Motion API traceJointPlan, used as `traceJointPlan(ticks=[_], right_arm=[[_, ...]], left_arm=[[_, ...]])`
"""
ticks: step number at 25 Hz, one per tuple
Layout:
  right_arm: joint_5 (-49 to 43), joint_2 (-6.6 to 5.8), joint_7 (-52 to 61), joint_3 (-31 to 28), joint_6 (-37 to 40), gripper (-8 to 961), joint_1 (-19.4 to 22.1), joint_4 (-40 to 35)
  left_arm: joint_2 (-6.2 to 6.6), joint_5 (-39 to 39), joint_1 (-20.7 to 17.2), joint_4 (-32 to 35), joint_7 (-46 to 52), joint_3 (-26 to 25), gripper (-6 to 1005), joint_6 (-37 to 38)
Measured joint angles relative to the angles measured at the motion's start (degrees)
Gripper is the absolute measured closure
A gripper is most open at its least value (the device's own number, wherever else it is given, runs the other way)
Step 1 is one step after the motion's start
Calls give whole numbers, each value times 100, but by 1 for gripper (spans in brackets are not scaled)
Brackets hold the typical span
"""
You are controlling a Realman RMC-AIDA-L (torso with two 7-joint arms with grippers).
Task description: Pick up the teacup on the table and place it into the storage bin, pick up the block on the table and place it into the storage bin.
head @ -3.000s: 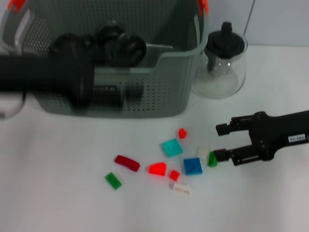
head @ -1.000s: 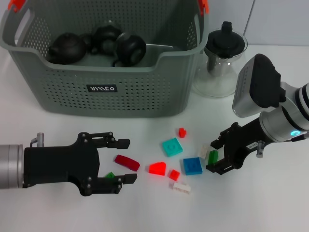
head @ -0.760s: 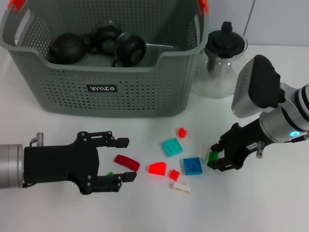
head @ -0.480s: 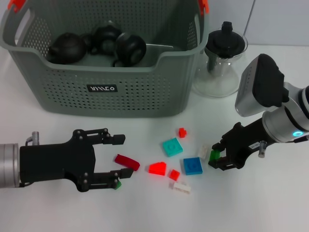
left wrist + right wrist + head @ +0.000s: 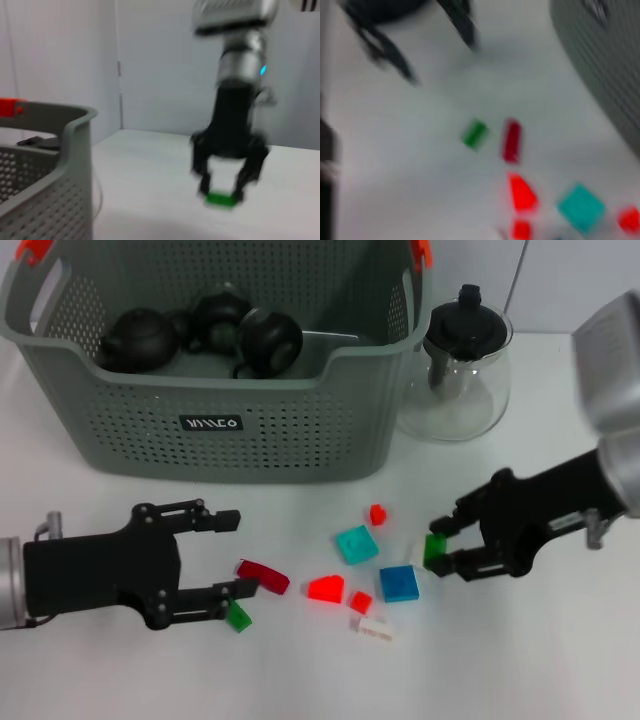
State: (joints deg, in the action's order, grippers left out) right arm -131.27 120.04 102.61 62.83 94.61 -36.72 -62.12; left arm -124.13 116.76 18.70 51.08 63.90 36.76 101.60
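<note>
Two grippers at work, lower frame. Left gripper (image 5: 222, 556), lower left, spread wide, nothing held; flat green block (image 5: 238, 616) on table well below its lower finger, dark red block (image 5: 263, 576) beyond lower fingertip. Right gripper (image 5: 447, 543), right of centre, clamped on small green block (image 5: 435, 549), raised slightly off worktop (image 5: 520, 660). Risk, by judgement: thin hold, block could slip on way to storage bin (image 5: 300, 430), upper left. Three dark teapots (image 5: 200, 330) inside bin; glass teapot (image 5: 458, 365) beside, one.
</note>
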Motion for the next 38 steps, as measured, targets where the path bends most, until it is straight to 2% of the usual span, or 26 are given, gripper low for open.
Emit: traceJointPlan(ticks=[5, 9, 13, 16, 20, 23, 25, 31, 38], right_arm=[[1200, -45, -76, -743, 994, 503, -221, -369], [1814, -74, 121, -1075, 924, 500, -729, -371], [1898, -135, 483, -1223, 353, 498, -1478, -240], [1631, -249, 804, -1154, -315, 496, -2066, -1], [760, -427, 1061, -1089, -1260, 493, -2899, 805], [186, -453, 1072, -1025, -1881, 491, -3284, 1382], [-227, -422, 1045, -870, -2445, 489, -3484, 1897], [-468, -358, 1045, -466, -3154, 485, -3563, 2534], [-481, -334, 1070, -360, -3242, 480, -3438, 2728]], left_arm=[[7, 33, -90, -1, -95, -180, 277, -8], [2, 36, -118, -2, -98, -208, 277, -10], [-7, 39, -119, -4, -97, -207, 277, -9], [-7, 40, -110, -27, -97, -202, 277, -10], [2, 40, -83, -94, -97, -208, 277, -40], [3, 40, -68, -137, -97, -209, 277, -87], [3, 40, -59, -158, -97, -211, 277, -96], [9, 35, -59, -159, -97, -214, 278, -97], [12, 17, -59, -159, -97, -214, 278, -112]])
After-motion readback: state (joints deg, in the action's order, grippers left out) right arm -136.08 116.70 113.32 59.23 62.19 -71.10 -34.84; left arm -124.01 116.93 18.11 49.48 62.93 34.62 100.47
